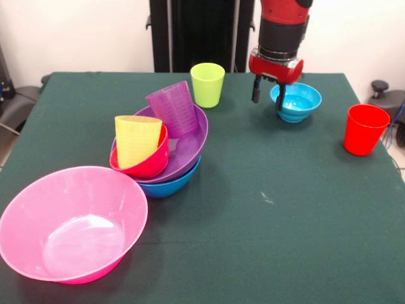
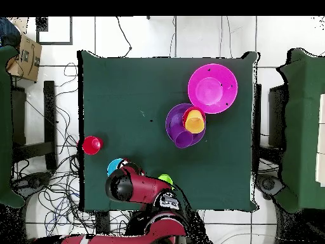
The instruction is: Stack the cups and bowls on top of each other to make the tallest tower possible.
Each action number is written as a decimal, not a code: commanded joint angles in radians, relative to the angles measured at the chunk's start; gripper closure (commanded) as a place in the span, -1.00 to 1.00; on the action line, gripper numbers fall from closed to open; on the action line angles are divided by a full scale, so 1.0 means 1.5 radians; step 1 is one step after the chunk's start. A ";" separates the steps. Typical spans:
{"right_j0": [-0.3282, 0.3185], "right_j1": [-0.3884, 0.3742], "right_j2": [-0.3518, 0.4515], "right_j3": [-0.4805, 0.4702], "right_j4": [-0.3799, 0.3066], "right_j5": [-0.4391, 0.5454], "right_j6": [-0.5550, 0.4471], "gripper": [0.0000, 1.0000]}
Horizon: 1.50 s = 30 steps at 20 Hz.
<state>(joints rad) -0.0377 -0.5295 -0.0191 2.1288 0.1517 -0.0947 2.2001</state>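
Note:
My gripper (image 1: 268,95) is open at the light blue bowl (image 1: 297,102), with one finger outside its near-left rim and the other just in front of that rim. The bowl rests on the table and also shows in the overhead view (image 2: 114,166). The tower (image 1: 166,149) has the medium blue bowl (image 1: 172,184) as its base, with the purple bowl (image 1: 190,142) in it. That holds a tilted purple cup (image 1: 172,109) and a small red bowl (image 1: 150,164) with a leaning yellow cup (image 1: 136,139). The lime cup (image 1: 207,84), red cup (image 1: 365,128) and pink bowl (image 1: 73,221) stand apart. The orange bowl is hidden.
The table (image 1: 272,209) has a dark green cloth. The robot's arm (image 2: 136,187) covers the gripper in the overhead view. The pink bowl (image 2: 212,88) lies near the far corner from the base, and the red cup (image 2: 91,145) stands near the table's side edge.

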 commanded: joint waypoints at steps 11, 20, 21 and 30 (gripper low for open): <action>0.016 0.012 0.029 -0.050 0.047 -0.034 0.125 -1.00; 0.014 -0.050 0.031 -0.019 0.043 0.004 0.122 -1.00; 0.014 -0.049 0.034 -0.019 0.041 0.005 0.121 -1.00; 0.016 -0.039 0.052 -0.016 0.020 0.021 0.099 -1.00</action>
<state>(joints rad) -0.0333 -0.6054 -0.0252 2.1207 0.1575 -0.1368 2.2001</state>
